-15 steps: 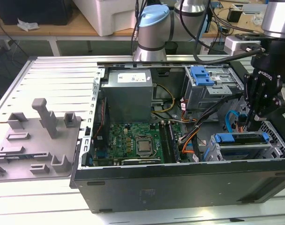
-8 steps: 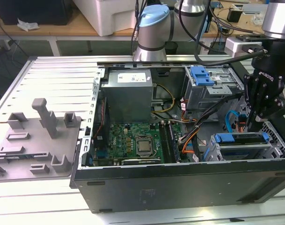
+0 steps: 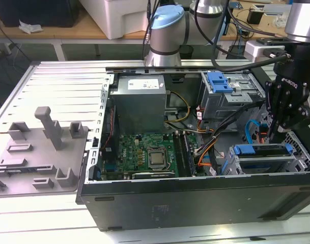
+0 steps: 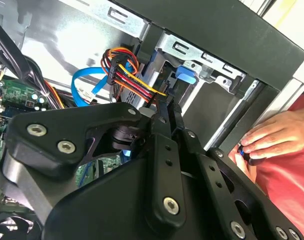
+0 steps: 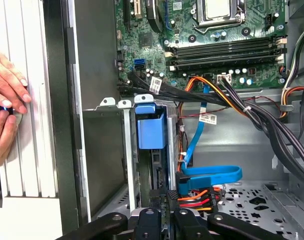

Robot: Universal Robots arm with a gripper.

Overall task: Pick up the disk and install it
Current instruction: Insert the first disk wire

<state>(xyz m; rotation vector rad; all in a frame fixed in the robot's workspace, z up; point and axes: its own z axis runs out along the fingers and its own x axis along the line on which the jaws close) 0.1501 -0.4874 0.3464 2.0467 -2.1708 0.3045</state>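
At the drive cage: disk sits in its slot, blue carrier on top.
Gripper: just above the disk's edge; fingers drawn together, probably grasping something.
Cables: beside the fingertips; probable snag.
Care: press straight and evenly.

A ribbed metal table fronts a wooden bench bearing a white box.

The black gripper reaches into the open computer case, its tip just beside a bundle of red, yellow and black wires near the metal drive cage with its blue tab. A blue cable loops near the green motherboard. Outside the case wall, a person's hands pinch something small.
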